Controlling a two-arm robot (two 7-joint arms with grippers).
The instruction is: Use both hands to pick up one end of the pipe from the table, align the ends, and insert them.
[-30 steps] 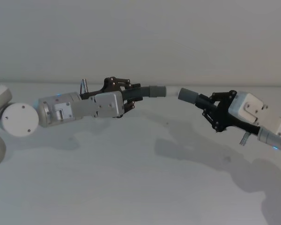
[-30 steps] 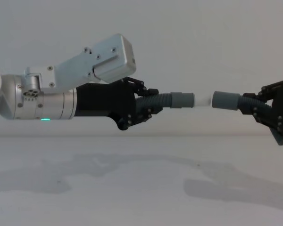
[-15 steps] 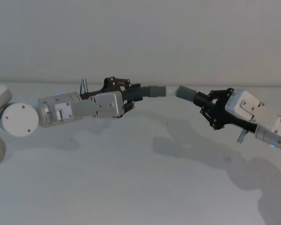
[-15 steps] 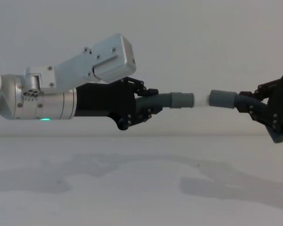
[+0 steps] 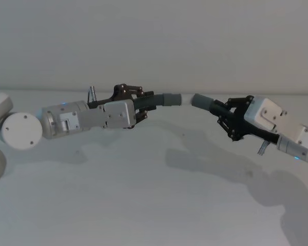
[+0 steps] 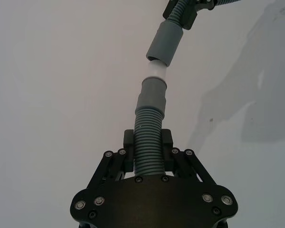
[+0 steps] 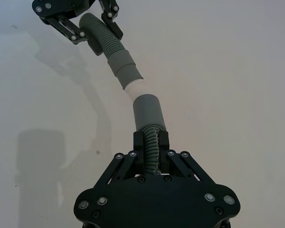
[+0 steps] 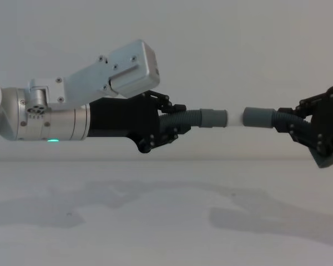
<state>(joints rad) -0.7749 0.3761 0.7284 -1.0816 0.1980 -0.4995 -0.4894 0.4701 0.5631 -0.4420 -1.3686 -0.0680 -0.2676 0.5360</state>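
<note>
chest view: we see the left gripper (image 8: 165,123) clenched on the ribbed middle of 1 pipe piece (image 8: 198,118), and the right gripper (image 8: 296,124) clenched on the other piece (image 8: 262,117). the white tip (image 8: 234,118) just meets the facing cuff (image 8: 257,117), above the table (image 8: 155,221).

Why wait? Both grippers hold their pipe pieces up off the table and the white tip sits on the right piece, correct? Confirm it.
Not quite: the white tip is on the left piece, held by the left gripper, as the left wrist view shows. The right gripper holds the right piece, which ends in a plain grey cuff. Both pieces are off the table.
</note>
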